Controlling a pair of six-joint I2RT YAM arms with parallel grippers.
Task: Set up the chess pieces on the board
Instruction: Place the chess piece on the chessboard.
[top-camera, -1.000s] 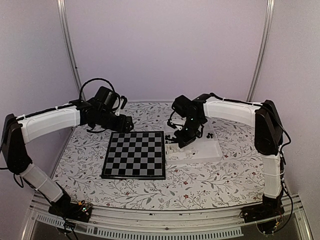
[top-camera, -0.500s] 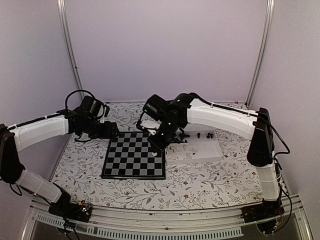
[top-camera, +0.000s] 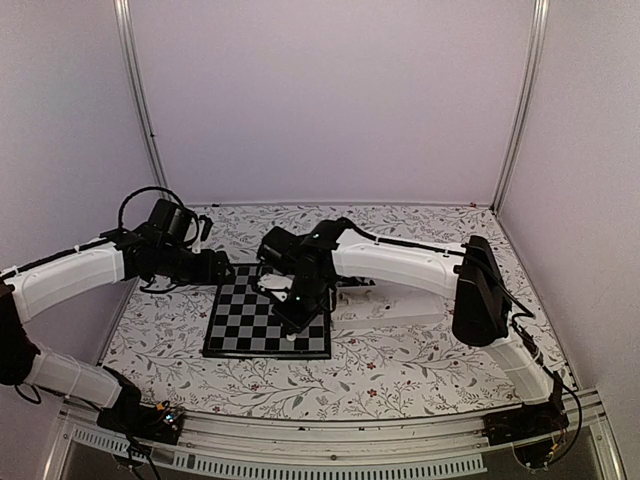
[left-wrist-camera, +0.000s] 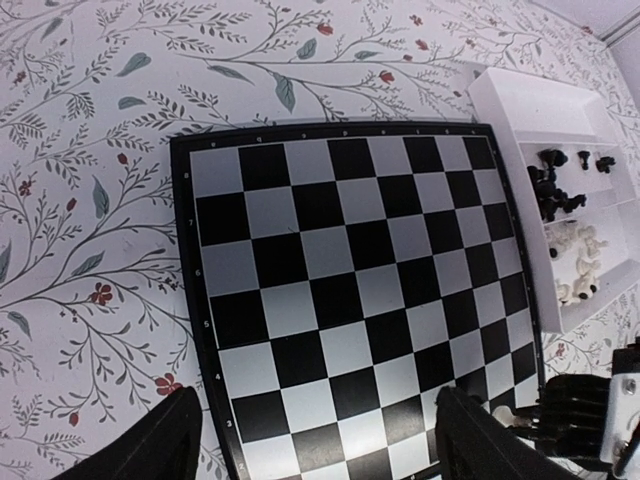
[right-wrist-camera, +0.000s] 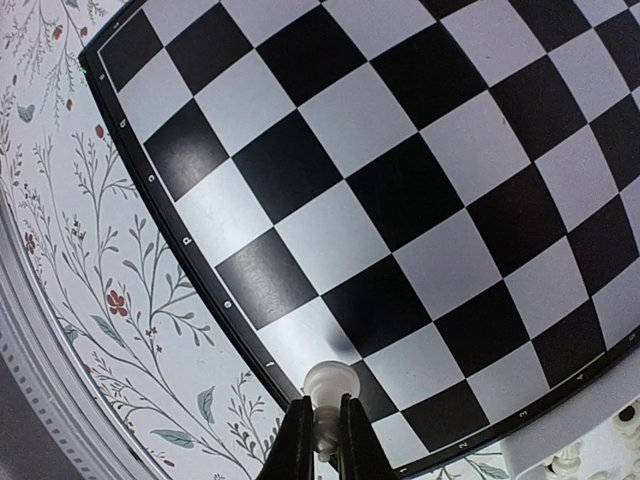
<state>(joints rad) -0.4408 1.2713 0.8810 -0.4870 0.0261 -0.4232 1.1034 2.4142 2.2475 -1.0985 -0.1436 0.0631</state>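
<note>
Where the right pincer is hanging: right pincer (right-wrist-camera: 322, 412) is hovering over the near right part of the flat square chessboard of black and pale grey checks (left-wrist-camera: 350, 290), just inside its thin black border.
Right pincer's jaws: they are closing tight on a tiny white plastic chess piece (right-wrist-camera: 329, 382), with both fingers pressing on its upper part.
Piece against pincer: its wide round base is sticking out past the fingertips towards the board, and its stem is sitting between them.
Piece against board: it is hanging over the squares beside the near edge and casting a small dark shadow on a pale square; I cannot tell whether it is touching the surface.
Cloth: white tablecloth printed with leafy sprigs and small red flowers (top-camera: 400, 372) is lying under the board and reaching out on all sides.
Tray: white rectangular plastic tray (left-wrist-camera: 530, 100) is lying just beside the board's right edge.
Remaining pieces: small black and white chessmen (left-wrist-camera: 560, 190) are lying in the tray, black in one cluster and white in another next to it.
Left pincer: left pincer (left-wrist-camera: 318, 402) is hovering at the board's far left corner, well apart from the held piece.
Left pincer's jaws: they are standing wide apart and gripping nothing.
</note>
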